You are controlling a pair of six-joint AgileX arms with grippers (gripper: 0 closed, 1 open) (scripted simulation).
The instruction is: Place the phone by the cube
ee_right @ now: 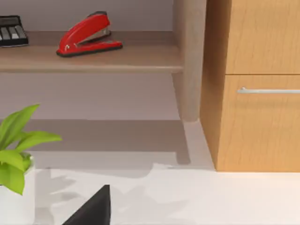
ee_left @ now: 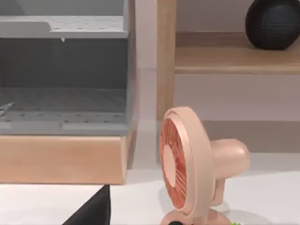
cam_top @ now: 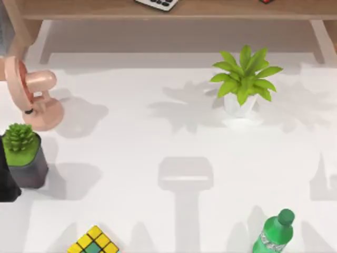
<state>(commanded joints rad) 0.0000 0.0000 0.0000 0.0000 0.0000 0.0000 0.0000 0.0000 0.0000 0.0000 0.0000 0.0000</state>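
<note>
The cube [cam_top: 93, 241], with yellow, green and orange tiles, lies at the table's front edge, left of the middle, and the picture's border cuts it off. The phone is out of view. A dark part of my left arm [cam_top: 7, 182] shows at the table's left edge beside a potted succulent. A dark wedge of my left gripper [ee_left: 91, 211] pokes into the left wrist view in front of a pink fan. A like wedge of my right gripper [ee_right: 91, 208] shows in the right wrist view over the white table.
A pink desk fan [cam_top: 32, 94] stands at the back left, with a succulent in a dark grey pot [cam_top: 23, 155] in front of it. A leafy plant in a white pot [cam_top: 243, 84] stands at the back right and a green bottle [cam_top: 275, 233] at the front right. The rear shelf holds a keypad device [cam_top: 157, 3] and a red stapler [ee_right: 86, 35].
</note>
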